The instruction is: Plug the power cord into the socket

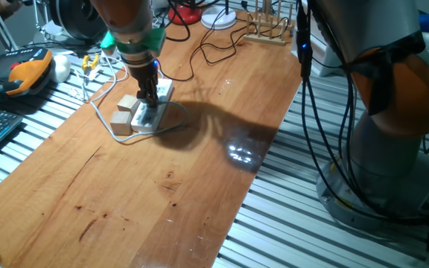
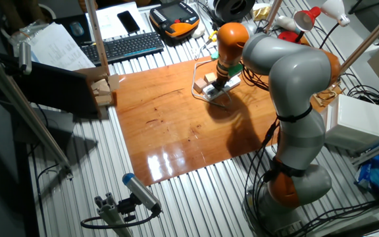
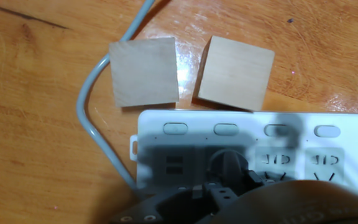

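While the arm leaned over the far end of the wooden tabletop (image 1: 162, 186), the gripper (image 1: 148, 95) stood directly above the socket (image 1: 153, 112), close down on its upper face. From the hand view, the dark fingers (image 3: 229, 171) sat over an outlet near the strip's end; whether they gripped a plug or stood apart could not be told, since the fingertips were hidden by the hand's own body.

The socket (image 3: 241, 146) lay flat near the far left corner of the tabletop, its long side parallel to two tan wooden blocks (image 3: 145, 71). Both blocks rested just beside the strip, with a narrow gap between them and a thin strip of bare wood separating them from the socket's edge.

The power cord (image 3: 89, 118), pale grey, curved round the outer side of the nearer block and ran past the socket's end, looping back to the gripper on the other side. In one fixed view the cord (image 1: 99, 112) looped out toward the left edge of the tabletop.

Room on the block side was tight. The near half of the tabletop and its right edge held nothing but glare.
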`<action>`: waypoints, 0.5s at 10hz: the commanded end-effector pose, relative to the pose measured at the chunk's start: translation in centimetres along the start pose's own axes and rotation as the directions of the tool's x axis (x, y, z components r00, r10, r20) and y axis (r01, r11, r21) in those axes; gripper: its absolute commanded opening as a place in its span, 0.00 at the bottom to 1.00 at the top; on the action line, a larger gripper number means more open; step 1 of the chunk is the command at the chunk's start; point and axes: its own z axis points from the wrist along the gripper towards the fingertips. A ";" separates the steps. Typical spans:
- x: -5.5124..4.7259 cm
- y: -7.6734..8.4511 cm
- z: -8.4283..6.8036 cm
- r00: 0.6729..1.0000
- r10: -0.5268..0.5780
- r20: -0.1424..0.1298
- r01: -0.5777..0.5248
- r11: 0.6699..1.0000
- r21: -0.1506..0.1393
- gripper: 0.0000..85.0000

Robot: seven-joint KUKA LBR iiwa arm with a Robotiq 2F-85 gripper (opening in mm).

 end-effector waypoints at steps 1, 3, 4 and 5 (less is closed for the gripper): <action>0.0 0.0 0.2 1.000 0.000 0.000 0.000 1.000 -0.002 0.00; 0.0 -0.1 0.4 1.000 0.000 0.003 0.000 1.000 -0.005 0.00; 0.0 -0.1 0.4 1.000 0.002 0.004 -0.002 1.000 -0.008 0.00; 0.0 -0.1 0.5 1.000 0.007 0.005 -0.006 1.000 -0.011 0.00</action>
